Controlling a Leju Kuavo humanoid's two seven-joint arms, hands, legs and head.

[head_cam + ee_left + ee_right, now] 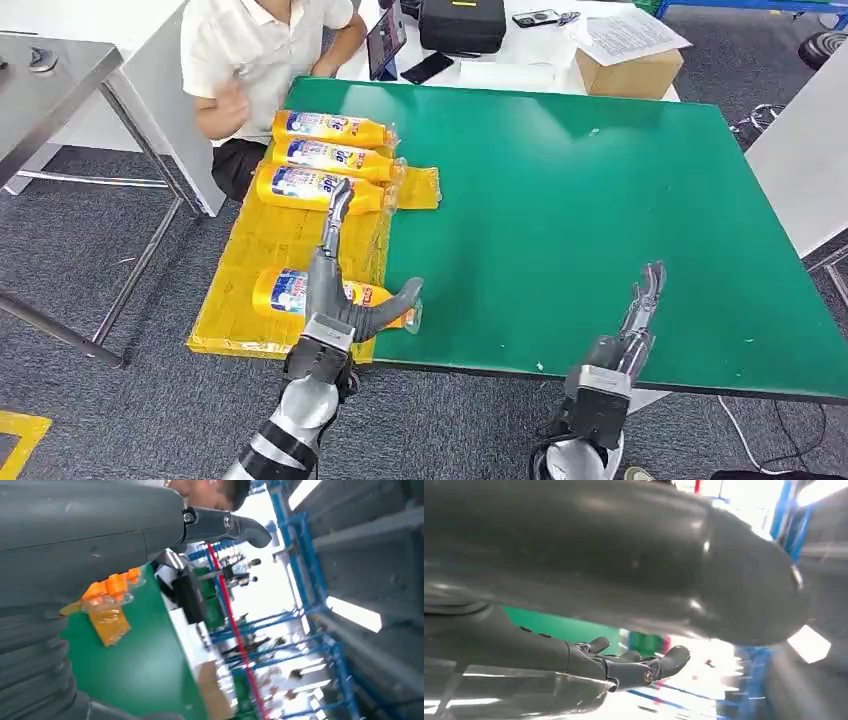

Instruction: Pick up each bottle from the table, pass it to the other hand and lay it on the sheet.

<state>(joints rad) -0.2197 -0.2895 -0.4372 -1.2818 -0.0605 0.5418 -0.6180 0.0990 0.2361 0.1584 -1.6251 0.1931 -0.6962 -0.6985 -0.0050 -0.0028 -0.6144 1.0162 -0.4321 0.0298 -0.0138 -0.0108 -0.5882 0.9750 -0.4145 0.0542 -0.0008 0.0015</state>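
Left hand (335, 295) above bottle (285, 292) on sheet (250, 262)

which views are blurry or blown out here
Head view: sharp and evenly lit, bottles and green table clear. Left wrist view: background smeared, ceiling lights glaring. Right wrist view: right hand fills it, soft, with a blown-out bright background.

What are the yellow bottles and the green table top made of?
The yellow bottles look like glossy plastic: bright, smooth, with printed blue labels and what seems a shiny clear wrap near the caps. The green table top looks like a matte rubbery or vinyl mat, flat and even with only soft glare; I can't be sure which.
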